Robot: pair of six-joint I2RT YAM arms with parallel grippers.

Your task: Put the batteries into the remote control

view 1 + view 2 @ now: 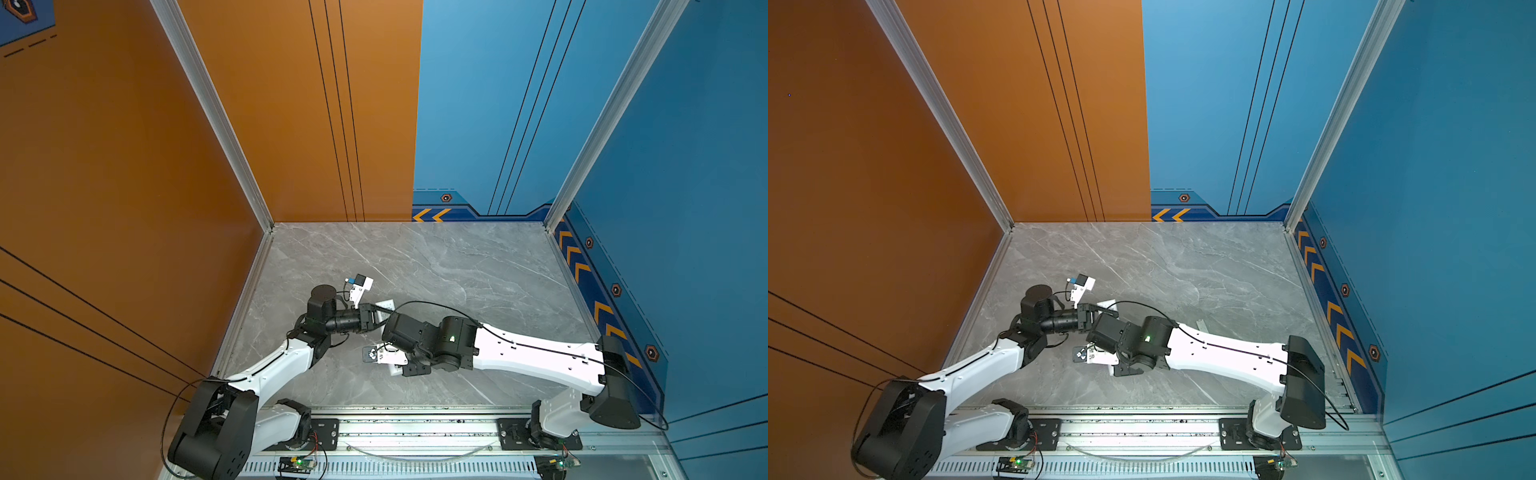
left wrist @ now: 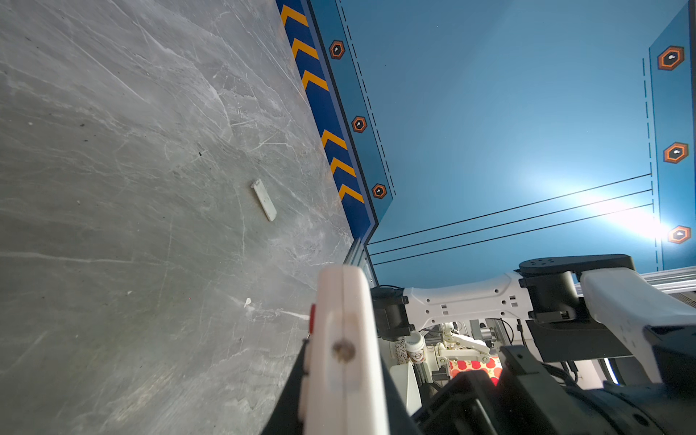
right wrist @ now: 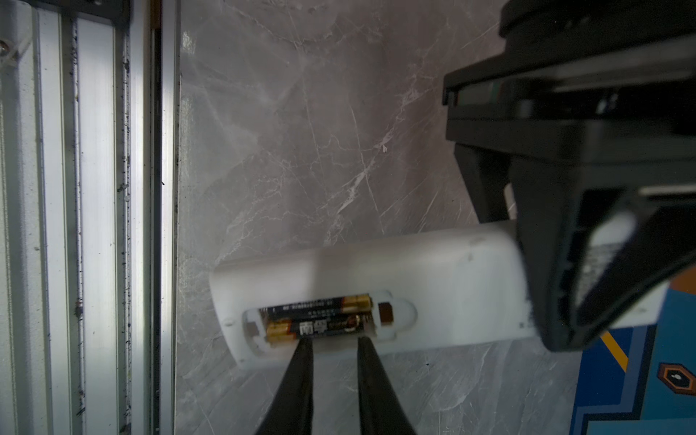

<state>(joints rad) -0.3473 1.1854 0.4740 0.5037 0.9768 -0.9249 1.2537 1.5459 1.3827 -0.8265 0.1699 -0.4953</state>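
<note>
**Item 1: remote control** (image 3: 414,271). Long white bar, plain back turned up, battery recess uncovered. It lies over the near-middle part of the grey marble counter (image 1: 436,266), mostly hidden under the right arm's wrist in both top views. Only its white ends show there, one at the left tool (image 1: 386,304) and one by the right tool. It is held clear of the counter.

**Item 2: batteries** (image 3: 320,314). Two, black with gold ends, lying side by side inside the recess, lengthwise along the remote. Their gold ends point opposite ways.

**Item 3: left tool** (image 1: 376,318). Clamped shut on one end of the remote, the end away from the recess. In the right wrist view its black fingers (image 3: 486,188) straddle that end. In the left wrist view the remote's end (image 2: 346,339) fills the foreground.

**Item 4: right tool** (image 3: 335,341). Jaws slightly parted, nothing between them. Both fingertips sit at the rim of the recess, against the side of the nearer battery (image 3: 316,327) and spaced along its length.

**Item 5: cover piece** (image 2: 263,199). Small white rectangle, flat on the counter, well apart from the remote and both tools.

**Item 6: aluminium rail** (image 3: 94,188). It runs along the counter's front edge, just beyond the recess end of the remote.
</note>
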